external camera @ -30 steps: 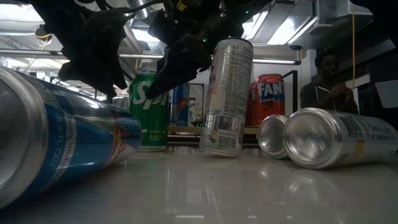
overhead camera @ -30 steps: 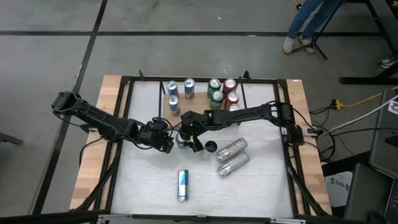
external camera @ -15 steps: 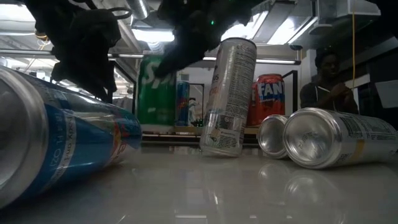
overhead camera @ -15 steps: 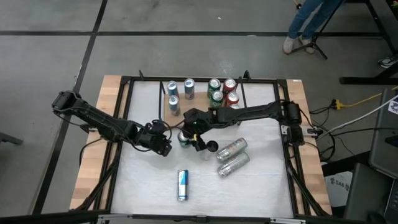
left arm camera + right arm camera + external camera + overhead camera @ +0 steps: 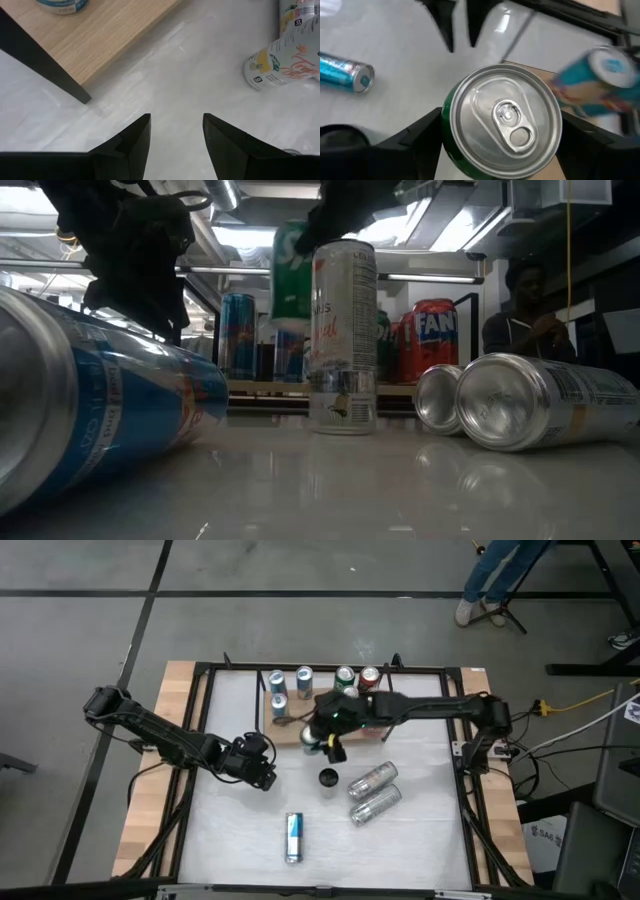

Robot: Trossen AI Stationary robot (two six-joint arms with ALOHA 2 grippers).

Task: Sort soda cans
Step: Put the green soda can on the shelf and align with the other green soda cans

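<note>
My right gripper [image 5: 323,738] is shut on a green soda can [image 5: 502,117], held in the air over the near edge of the wooden board [image 5: 288,730]. In the low view the green can [image 5: 290,270] hangs high behind a white-and-silver can [image 5: 343,340] that stands upright on its base. My left gripper [image 5: 175,132] is open and empty over bare table, left of that can. Two silver cans [image 5: 373,790] and a blue can [image 5: 293,837] lie on their sides. My right gripper pinches the green can's body just below its silver top [image 5: 470,100], one finger [image 5: 415,140] on each side. The fingers come from above, pointing down along the can. The can hangs upright, top up, lifted clear of the table.
On the wooden board at the back stand blue cans [image 5: 279,690], a green can [image 5: 345,677] and a red can [image 5: 369,677]. A black frame [image 5: 200,668] rims the table. A person [image 5: 525,320] is beyond the table.
My right gripper has lifted the green can off the table and carried it up and toward the far edge, over the wooden board. The white-and-silver can, tilted a second ago, now stands upright and a little farther toward the table's left.
</note>
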